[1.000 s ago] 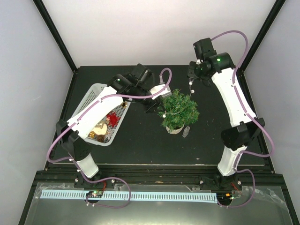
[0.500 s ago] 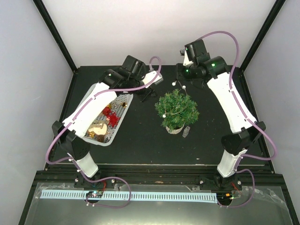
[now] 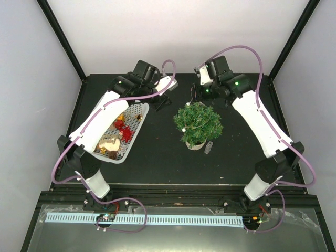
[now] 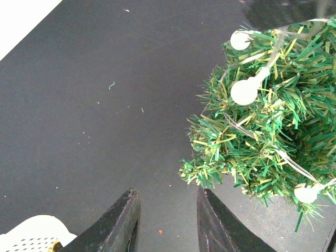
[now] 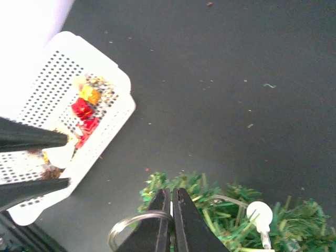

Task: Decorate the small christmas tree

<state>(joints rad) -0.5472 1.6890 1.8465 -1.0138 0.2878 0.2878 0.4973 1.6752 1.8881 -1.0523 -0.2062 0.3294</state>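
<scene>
Top external view: the small christmas tree (image 3: 198,122) is seen standing upright in its whitish pot (image 3: 195,145) on the black bench (image 3: 157,157), slightly right of the middle, with white bulbs (image 4: 244,92) on a thin wire strung through its sprigs. A white mesh basket (image 3: 119,159) holding red and gold ornaments (image 3: 122,126) lies at 9 o'clock of the tree, well apart from it, partly covered by the left arm. A small clear item (image 3: 209,147) lies on the bench just beside the pot, at 5 o'clock. The left gripper (image 4: 168,199) is held at 10 o'clock of the tree, between basket and tree; in the left wrist view its 2 fingers are spread partway with only bare bench between them, the tree's sprigs near but not touched. The right gripper (image 5: 171,197) is held at 12 o'clock of the tree, over the crown's far edge; in the right wrist view its fingers are pressed almost together. A thin wire loop (image 5: 126,227) meets their left side, and whether it is pinched cannot be told.
</scene>
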